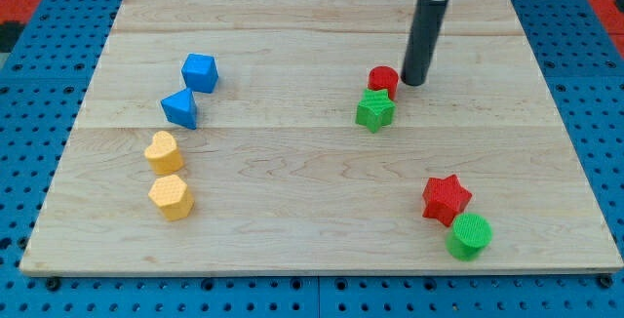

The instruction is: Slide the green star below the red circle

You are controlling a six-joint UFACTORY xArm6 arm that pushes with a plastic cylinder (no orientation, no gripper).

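The wooden board [292, 55] fills most of the view, a pale rectangle of joined planks lying on a blue perforated table [29, 103] that shows around its edges. Next in size is the dark rod [423, 35], coming down from the view's top right of centre and slightly tilted; my tip [413, 83] rests on the board just to the right of the red circle [383, 80], very close to it, though I cannot tell whether they touch. There is no hand or gripper here to be released or clenched: the rod grasps nothing and only stands beside the blocks. The green star [374, 110] sits directly below the red circle, touching or nearly touching it, a little toward the view's left of it, and lies below and left of my tip. Toward the view's bottom right, well apart from that pair, a red star [446, 199] sits with a green circle [469, 236] just below and right of it, the two touching. On the view's left, a blue cube [199, 72] stands above a blue triangle [179, 109], close together, and below them a yellow heart [163, 151] sits just above a yellow hexagon [171, 197]
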